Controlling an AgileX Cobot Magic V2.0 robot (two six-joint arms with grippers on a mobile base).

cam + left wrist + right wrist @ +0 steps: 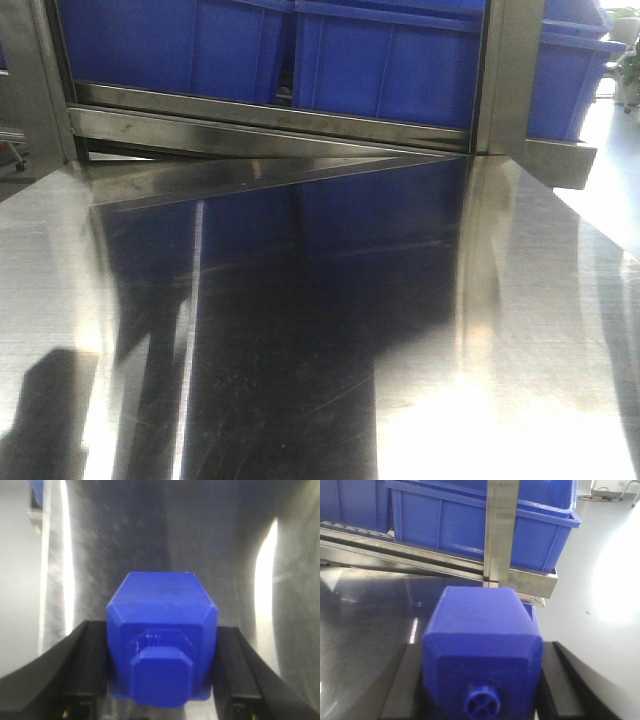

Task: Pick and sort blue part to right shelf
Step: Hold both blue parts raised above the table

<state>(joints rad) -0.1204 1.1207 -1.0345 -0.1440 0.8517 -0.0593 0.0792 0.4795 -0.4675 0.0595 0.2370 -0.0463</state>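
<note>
The blue part (161,645), square stub toward the camera, sat pinched between the left fingers (80,660) above a blurred worktop (200,540). The right fingers (565,680) pinched a second blue block (482,645), cut off below, near the right shelf (502,530) and its blue bins (455,525). The fingertips on both sides were hidden.

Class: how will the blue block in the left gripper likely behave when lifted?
The blue block looks like moulded plastic, so probably stiff. Its flat faces suggest it won't roll. Smooth sides could slip in the left gripper.
</note>
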